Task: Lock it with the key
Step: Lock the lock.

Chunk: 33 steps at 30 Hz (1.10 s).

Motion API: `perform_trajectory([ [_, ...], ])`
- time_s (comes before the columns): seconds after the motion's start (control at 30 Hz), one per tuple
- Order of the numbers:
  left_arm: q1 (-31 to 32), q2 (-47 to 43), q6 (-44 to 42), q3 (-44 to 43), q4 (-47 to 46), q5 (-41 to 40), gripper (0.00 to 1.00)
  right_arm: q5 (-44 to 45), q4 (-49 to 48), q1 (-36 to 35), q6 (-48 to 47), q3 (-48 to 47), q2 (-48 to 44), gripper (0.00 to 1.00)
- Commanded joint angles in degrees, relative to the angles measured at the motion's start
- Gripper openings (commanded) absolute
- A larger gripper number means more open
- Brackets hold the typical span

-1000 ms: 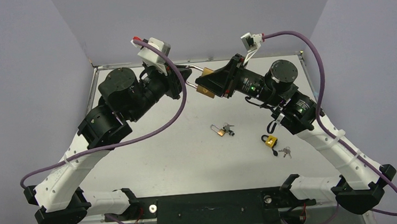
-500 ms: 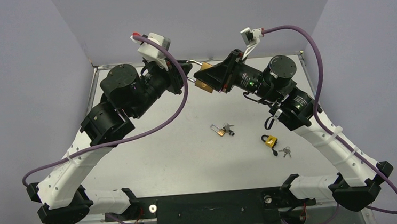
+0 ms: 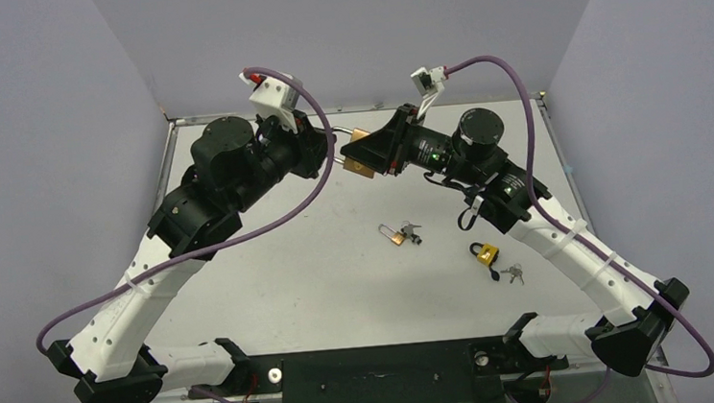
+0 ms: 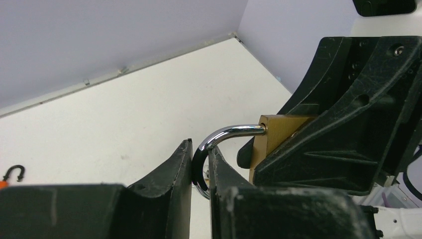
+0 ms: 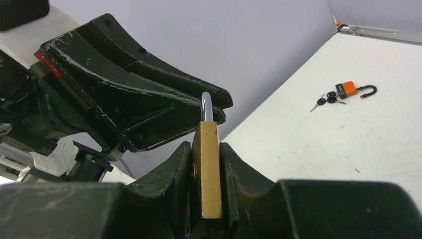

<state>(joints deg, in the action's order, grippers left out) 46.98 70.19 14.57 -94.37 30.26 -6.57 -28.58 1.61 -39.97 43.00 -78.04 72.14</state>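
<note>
A large brass padlock (image 3: pixel 361 157) hangs in the air at the back middle of the table, held between both grippers. My left gripper (image 3: pixel 332 148) is shut on its chrome shackle (image 4: pixel 225 135), as the left wrist view (image 4: pixel 200 151) shows. My right gripper (image 3: pixel 378 150) is shut on the brass body (image 5: pixel 206 169), with the shackle (image 5: pixel 206 106) sticking up past my fingers (image 5: pixel 205 149). The brass body also shows in the left wrist view (image 4: pixel 271 133). No key shows in this padlock.
A small brass padlock (image 3: pixel 393 235) with keys (image 3: pixel 412 230) lies mid-table. A black and yellow padlock (image 3: pixel 483 252) with keys (image 3: pixel 513 271) lies right of it. An orange padlock (image 5: pixel 348 90) with keys (image 5: pixel 326 98) lies near the back left wall.
</note>
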Motion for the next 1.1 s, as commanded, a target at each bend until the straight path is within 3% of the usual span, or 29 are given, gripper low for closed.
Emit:
perform_trajectory([
  [0.0, 2.6, 1.2, 11.0, -0.4, -5.2, 35.0, 0.00, 2.0, -13.8, 1.0, 1.4, 4.6, 3.2, 0.00],
  [0.13, 1.2, 1.7, 10.7, -1.2, -3.5, 37.6, 0.01, -1.3, -18.6, 1.5, 3.8, 7.5, 0.9, 0.00],
  [0.3, -1.5, 1.9, 11.8, -0.9, -3.1, 40.9, 0.16, -3.1, -23.7, 2.2, 6.7, 10.1, -1.0, 0.00],
  [0.57, -4.6, 1.4, 16.1, 2.1, -7.3, 47.6, 0.25, -7.0, -32.0, 4.0, 12.6, 12.8, -0.9, 0.00],
  [0.8, -7.1, 0.9, 20.7, 5.1, -13.5, 53.9, 0.27, -9.2, -39.3, 5.1, 16.9, 14.5, -0.6, 0.00],
  [1.07, -9.1, 0.2, 26.8, 8.4, -20.2, 57.4, 0.26, -9.7, -40.7, 5.5, 17.8, 14.8, -0.3, 0.00],
])
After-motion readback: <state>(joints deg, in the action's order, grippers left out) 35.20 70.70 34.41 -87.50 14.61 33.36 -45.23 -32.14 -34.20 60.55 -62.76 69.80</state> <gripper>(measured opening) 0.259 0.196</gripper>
